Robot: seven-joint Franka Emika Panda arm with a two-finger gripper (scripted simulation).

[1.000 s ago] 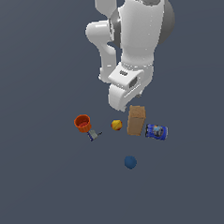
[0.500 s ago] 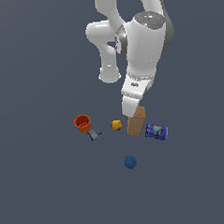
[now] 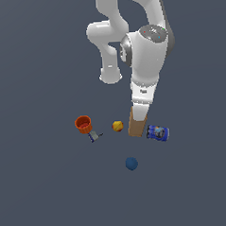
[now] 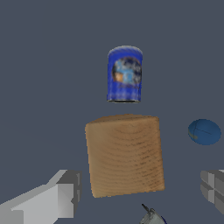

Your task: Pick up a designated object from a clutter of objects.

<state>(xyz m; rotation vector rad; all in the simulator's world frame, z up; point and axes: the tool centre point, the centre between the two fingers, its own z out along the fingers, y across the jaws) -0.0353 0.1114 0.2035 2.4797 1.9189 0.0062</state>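
1. Two fingers (image 4: 52,199) of the gripper (image 4: 135,192) stand spread wide, one on each side of the brown box (image 4: 125,154), neither touching it.
2. Directly under the gripper (image 3: 139,114), the box (image 3: 136,126) stands on the grey floor (image 3: 48,185), its top hidden by the hand in the exterior view.
3. Just beyond the box lies the blue printed can (image 4: 125,74).
4. Off to one side rests the dark blue ball (image 4: 204,131).
5. Farther from the gripper sit the yellow-orange ball (image 3: 117,126), orange-red cup (image 3: 83,124) and small grey tool (image 3: 94,136).
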